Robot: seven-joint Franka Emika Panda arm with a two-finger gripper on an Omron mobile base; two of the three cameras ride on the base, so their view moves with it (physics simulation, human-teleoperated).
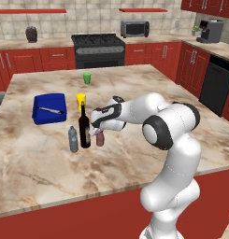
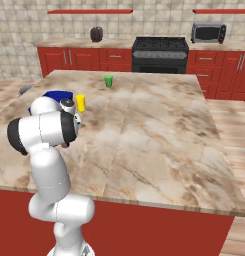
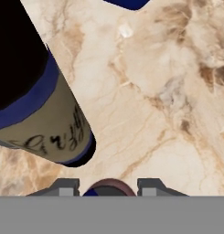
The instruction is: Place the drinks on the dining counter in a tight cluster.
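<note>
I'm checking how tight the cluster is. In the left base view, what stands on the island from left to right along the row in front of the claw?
Grey plastic bottle → wine bottle → maroon can, with the claw shut on the can.

The dining counter (image 1: 148, 93) is topped in beige-brown veined marble, with plain red sides. The wine bottle (image 1: 84, 127) is seen as dark glass, its cream label edged in blue and marked with black script. The small bottle (image 1: 73, 139) is grey, the can (image 1: 100, 138) maroon, the cup (image 1: 87, 78) green. A blue tray (image 1: 49, 108) and a yellow cup (image 1: 81, 100) are also shown.
</note>
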